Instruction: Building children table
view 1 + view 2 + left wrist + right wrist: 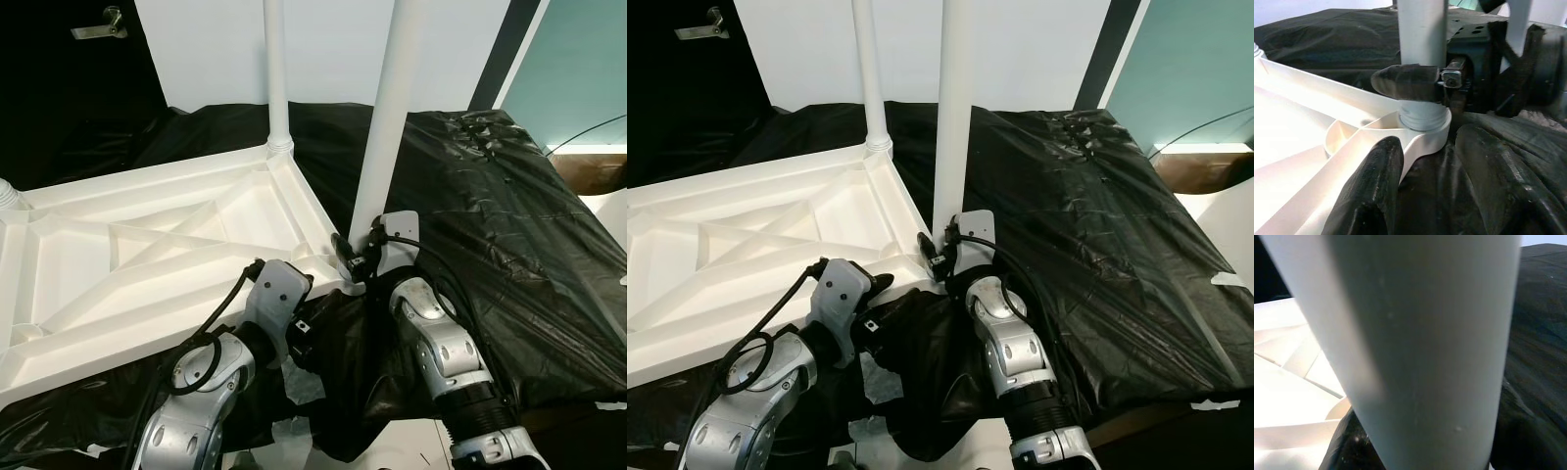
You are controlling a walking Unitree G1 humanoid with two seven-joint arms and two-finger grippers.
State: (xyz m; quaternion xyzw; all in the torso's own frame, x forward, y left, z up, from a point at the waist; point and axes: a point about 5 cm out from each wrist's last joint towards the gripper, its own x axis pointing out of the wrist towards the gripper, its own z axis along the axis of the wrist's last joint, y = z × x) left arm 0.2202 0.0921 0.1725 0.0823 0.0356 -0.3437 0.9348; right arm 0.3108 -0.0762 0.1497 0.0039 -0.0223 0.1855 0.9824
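A white children's tabletop lies upside down on black plastic sheeting. One white leg stands upright in the far corner socket. A second white leg stands in the near right corner socket. My right gripper is shut on this leg just above the socket, and one of its fingers presses on the leg. My left gripper is open just short of that corner, holding nothing. Up close, the held leg hides the right gripper's fingers.
The black sheeting covers the raised surface to the right and behind. A threaded stub sticks up at the tabletop's far left corner. A dark door with a handle is at the back left, a teal panel at the right.
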